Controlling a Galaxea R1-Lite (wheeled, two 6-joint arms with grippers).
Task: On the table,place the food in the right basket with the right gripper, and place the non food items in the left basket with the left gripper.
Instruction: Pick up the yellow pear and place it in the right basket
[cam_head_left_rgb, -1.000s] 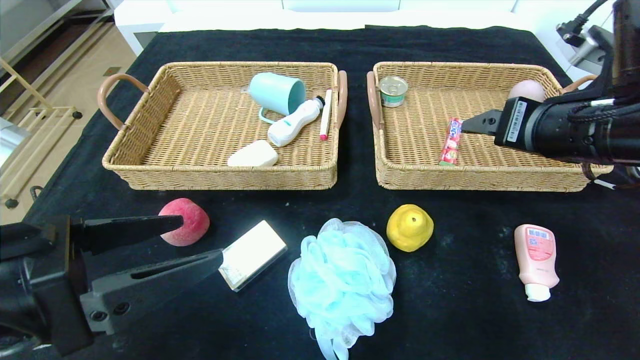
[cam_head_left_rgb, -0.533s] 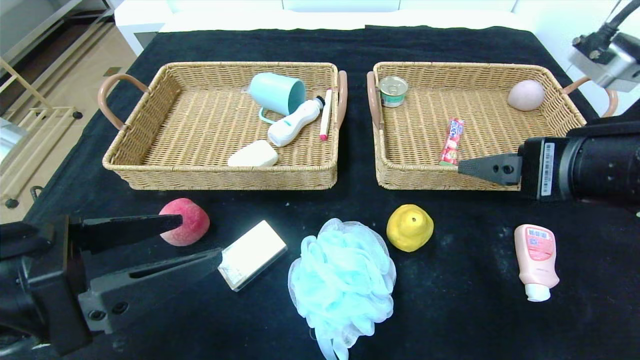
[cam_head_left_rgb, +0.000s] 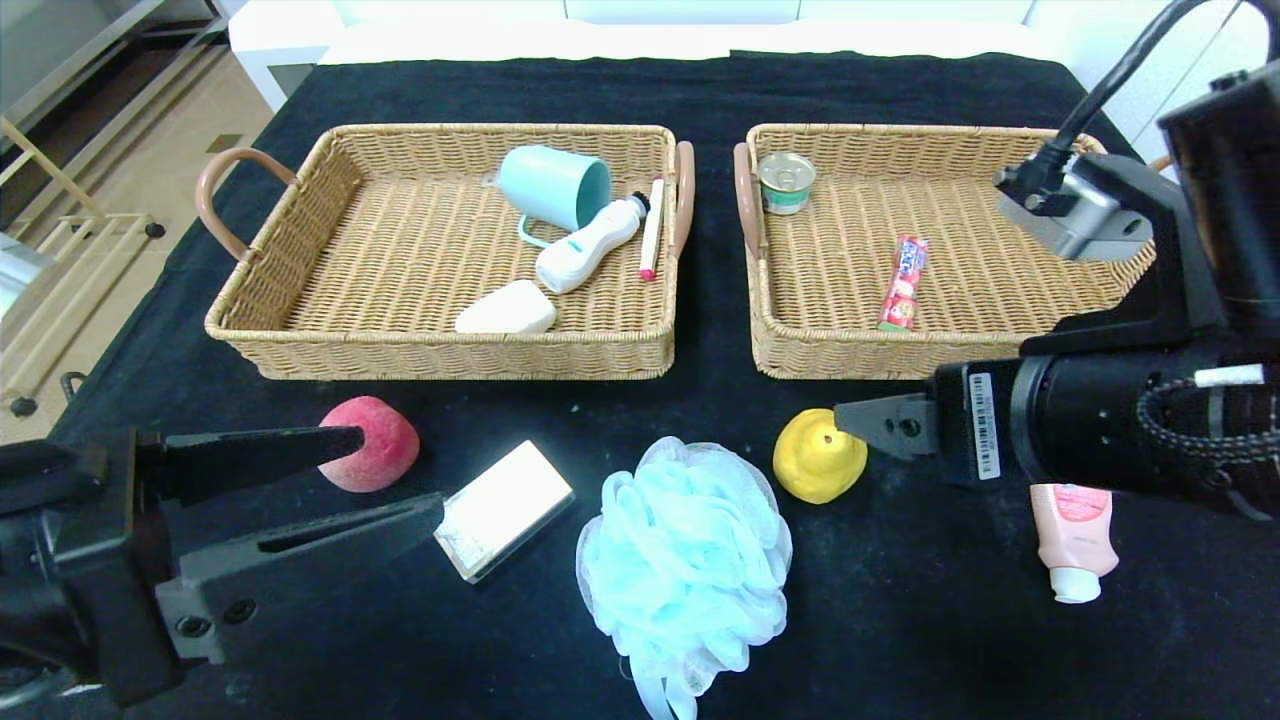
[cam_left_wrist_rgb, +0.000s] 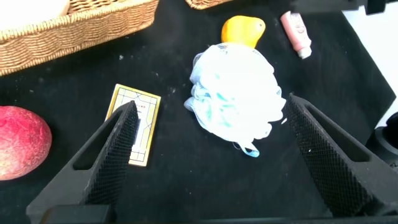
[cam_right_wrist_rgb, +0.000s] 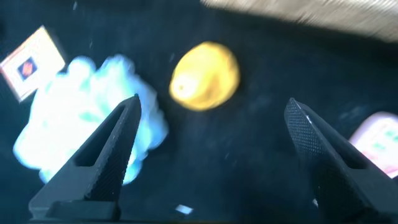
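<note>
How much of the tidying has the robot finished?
Done: the candy stick lies in the right basket. In hand: nothing; the open right gripper is near the pear. Left: pear, peach, pouf, boxed bar and pink bottle, all on the table. The open left gripper waits.

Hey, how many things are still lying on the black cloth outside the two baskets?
5: peach near left, boxed bar beside it, bath pouf centre, pear right of it, pink bottle far right, partly hidden by the right arm.
</note>
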